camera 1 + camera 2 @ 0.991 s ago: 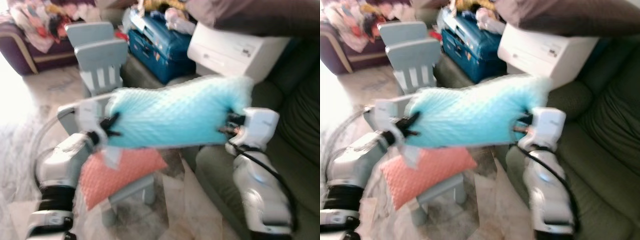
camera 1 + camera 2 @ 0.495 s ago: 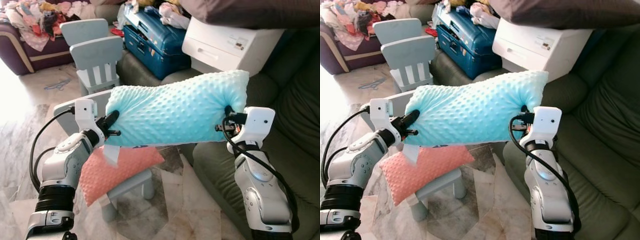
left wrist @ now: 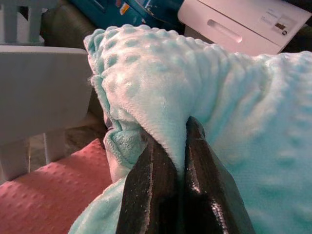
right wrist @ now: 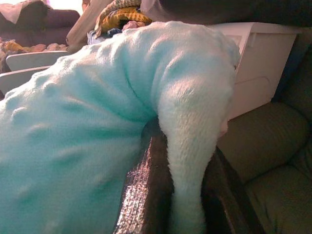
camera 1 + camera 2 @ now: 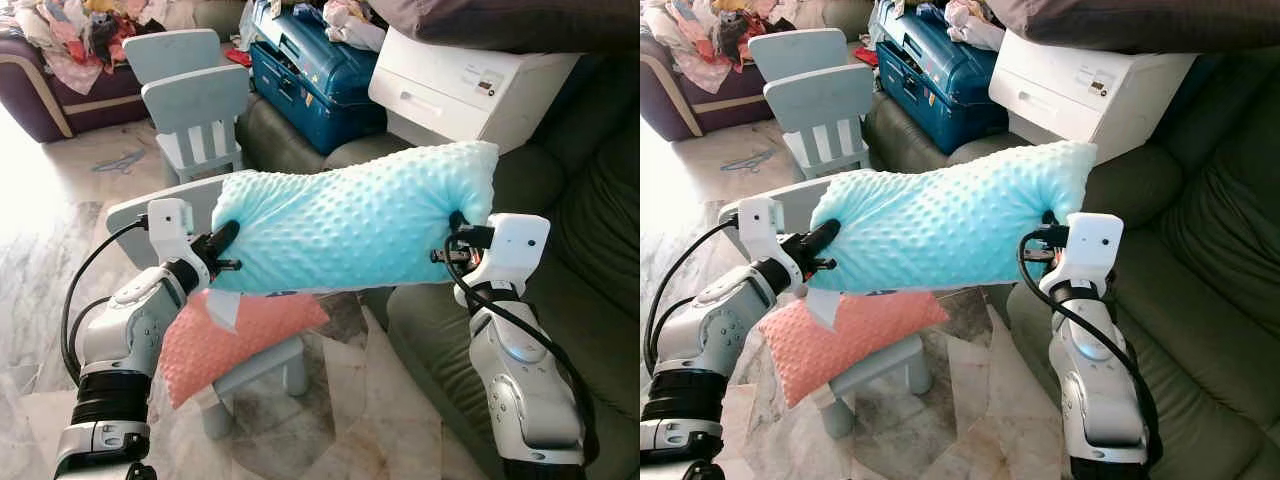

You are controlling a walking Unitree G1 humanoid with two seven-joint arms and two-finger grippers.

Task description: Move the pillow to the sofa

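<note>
Pillow (image 5: 355, 230) hangs between my 2 grippers, above a pink cushion (image 5: 235, 340) on a small chair (image 5: 255, 370). Left gripper (image 3: 168, 161) pinches its left edge, right gripper (image 4: 187, 190) its right edge. Sofa (image 5: 590, 290) lies open just right.

Cluttered living room, bright daylight at 9 o'clock.
Marble floor (image 5: 40, 290); grey child chairs (image 5: 195, 105) at 11; blue suitcase (image 5: 310, 85) and white printer (image 5: 470, 90) at 12 to 1.
</note>
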